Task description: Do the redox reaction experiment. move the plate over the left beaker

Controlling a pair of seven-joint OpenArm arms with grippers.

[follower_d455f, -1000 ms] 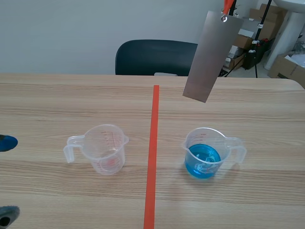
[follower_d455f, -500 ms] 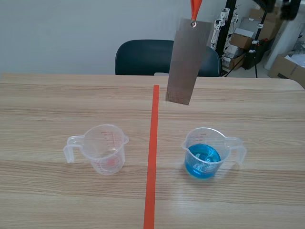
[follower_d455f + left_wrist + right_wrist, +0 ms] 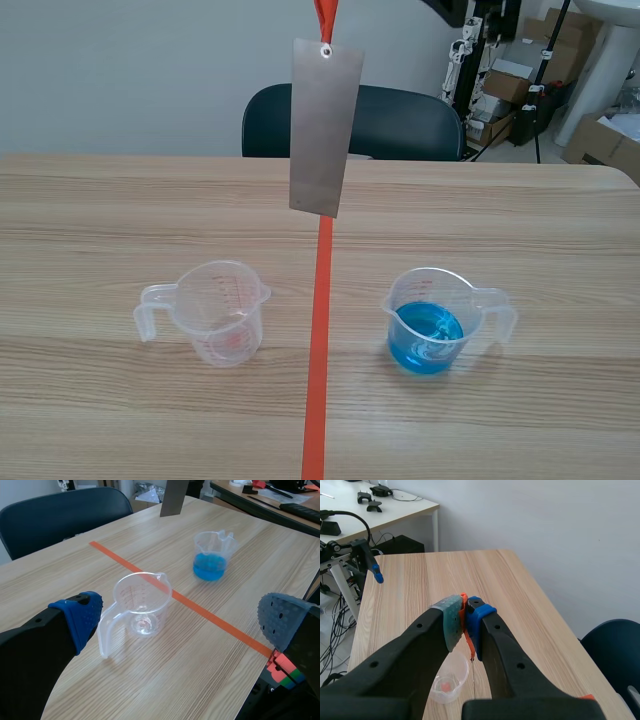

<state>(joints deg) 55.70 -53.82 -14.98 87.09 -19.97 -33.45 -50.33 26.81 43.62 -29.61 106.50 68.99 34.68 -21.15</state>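
Scene view is showing a light wooden worktop [image 3: 120,200] carrying two beakers, with a dark blue chair [image 3: 270,120] standing behind its far edge. A grey rectangular metal plate [image 3: 322,130] is hanging nearly upright in the air above the orange-red tape line [image 3: 318,350], farther from the robot than both beakers and not yet over either. A clear plastic beaker holding blue liquid [image 3: 430,322] is sitting right of the tape line. A clear empty plastic beaker [image 3: 222,312] with red markings is sitting left of it, well apart. The left claw [image 3: 181,617] is hovering low with its fingers spread wide, the empty beaker standing ahead between them, untouched. The right claw [image 3: 465,617] is pinching a thin orange strap [image 3: 325,12], from which the plate is dangling.
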